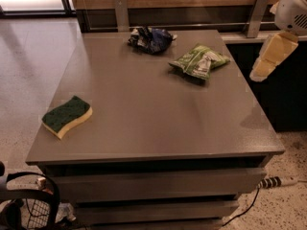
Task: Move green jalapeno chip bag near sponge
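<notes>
The green jalapeno chip bag [200, 61], light green and wrinkly, lies on the grey table [153, 114] at the back right. The sponge [67, 116], dark green on top over pale yellow foam, lies near the table's front left corner, far from the bag. My gripper [263, 70], pale yellow below a white arm, hangs in the air off the table's right edge. It is to the right of the chip bag and holds nothing.
A dark blue-black snack bag [150, 38] lies at the back middle of the table, left of the green bag. A wooden wall with a metal rail [192, 25] runs behind. A dark counter stands to the right. Cables and a wire object [29, 210] lie on the floor at front left.
</notes>
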`<move>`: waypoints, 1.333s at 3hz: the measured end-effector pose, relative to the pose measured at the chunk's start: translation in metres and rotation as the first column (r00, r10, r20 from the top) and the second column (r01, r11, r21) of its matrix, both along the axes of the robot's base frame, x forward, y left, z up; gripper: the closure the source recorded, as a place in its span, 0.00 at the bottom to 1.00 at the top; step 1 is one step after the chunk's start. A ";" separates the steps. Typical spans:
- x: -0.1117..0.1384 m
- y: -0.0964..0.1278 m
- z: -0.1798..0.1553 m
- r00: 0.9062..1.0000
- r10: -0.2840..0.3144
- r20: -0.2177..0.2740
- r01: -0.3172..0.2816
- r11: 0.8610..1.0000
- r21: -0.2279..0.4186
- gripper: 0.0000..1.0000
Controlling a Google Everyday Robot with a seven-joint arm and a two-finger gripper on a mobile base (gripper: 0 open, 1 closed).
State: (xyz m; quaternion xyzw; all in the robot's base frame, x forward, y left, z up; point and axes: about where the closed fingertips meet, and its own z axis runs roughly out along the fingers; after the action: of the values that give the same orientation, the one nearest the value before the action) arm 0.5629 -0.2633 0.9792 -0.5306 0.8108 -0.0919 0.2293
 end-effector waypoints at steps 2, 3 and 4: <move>0.076 -0.007 -0.052 0.999 -0.018 0.044 0.007 0.970 0.242 0.00; 0.099 0.015 -0.081 1.000 0.010 0.028 -0.019 0.945 0.328 0.00; 0.116 0.033 -0.104 1.000 0.026 0.017 -0.030 0.929 0.368 0.00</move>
State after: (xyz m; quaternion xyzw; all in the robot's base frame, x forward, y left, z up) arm 0.6786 -0.2304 0.8749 -0.4891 0.8047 0.0617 0.3309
